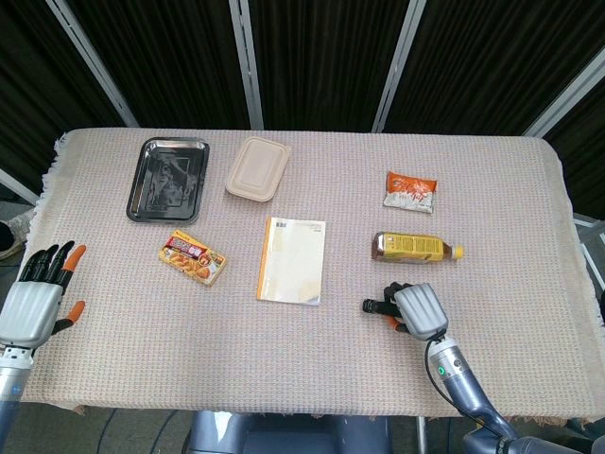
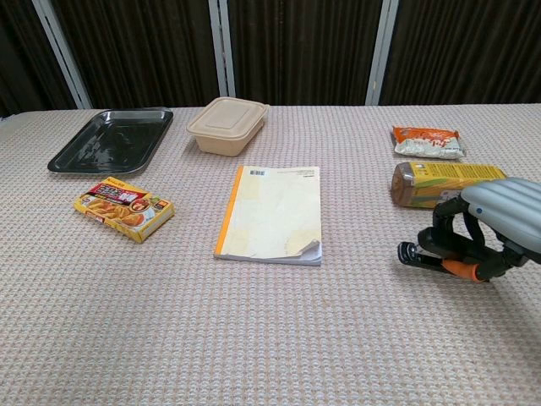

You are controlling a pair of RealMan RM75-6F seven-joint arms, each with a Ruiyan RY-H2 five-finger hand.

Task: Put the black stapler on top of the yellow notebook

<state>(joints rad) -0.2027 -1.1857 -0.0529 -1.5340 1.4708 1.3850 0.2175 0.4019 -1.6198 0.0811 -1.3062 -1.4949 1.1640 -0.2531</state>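
The yellow notebook (image 1: 291, 259) (image 2: 271, 211) lies flat at the middle of the table. To its right, the black stapler (image 1: 377, 305) (image 2: 416, 254) is wrapped by my right hand (image 1: 414, 311) (image 2: 490, 227); its fingers curl around the body and only the stapler's front end pokes out leftwards. In the chest view the stapler sits slightly off the cloth. My left hand (image 1: 36, 297) hovers with fingers spread at the table's left edge, holding nothing; the chest view does not show it.
A tea bottle (image 1: 416, 248) (image 2: 439, 183) lies just behind my right hand, with a snack packet (image 1: 410, 191) (image 2: 428, 141) further back. A curry box (image 1: 193, 258) (image 2: 123, 208), a black tray (image 1: 168, 179) (image 2: 110, 139) and a beige lidded container (image 1: 257, 168) (image 2: 226, 125) sit left of the notebook.
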